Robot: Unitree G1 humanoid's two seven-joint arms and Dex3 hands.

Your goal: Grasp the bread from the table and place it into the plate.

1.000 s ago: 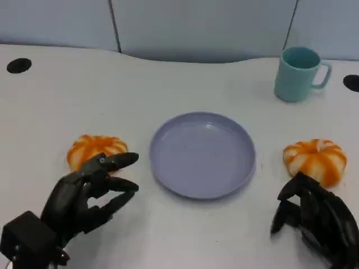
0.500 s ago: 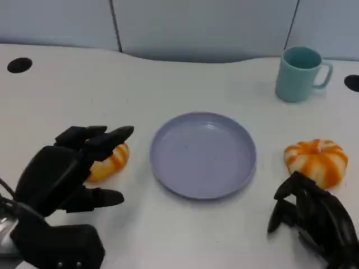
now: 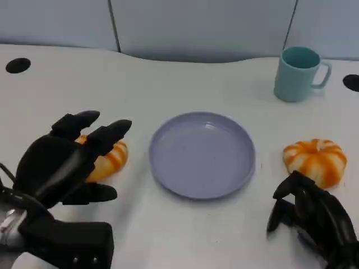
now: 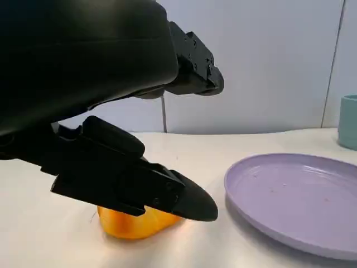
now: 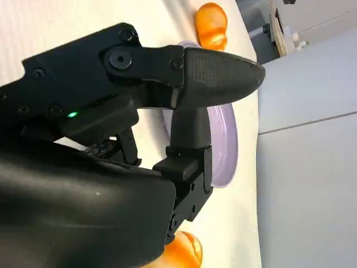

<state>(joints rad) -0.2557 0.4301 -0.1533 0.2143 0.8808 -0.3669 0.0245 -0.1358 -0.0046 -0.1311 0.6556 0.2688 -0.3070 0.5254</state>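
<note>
Over the left bread (image 3: 109,159), left robot hand (image 3: 64,159) spread wide; right robot hand (image 3: 314,216) curled, empty.

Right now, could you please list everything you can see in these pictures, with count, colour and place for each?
bread: 2, orange with white stripes; one left of the plate, partly under the left hand, one right of the plate, just beyond the right hand
plate: 1, pale purple, empty, centre of the table
mug: 1, teal, far right of the table
table: 1, white, with a dark round hole at the far left
left hand: 1, black, fingers spread above the left bread
right hand: 1, black, lower right, fingers curled, holding nothing
</note>
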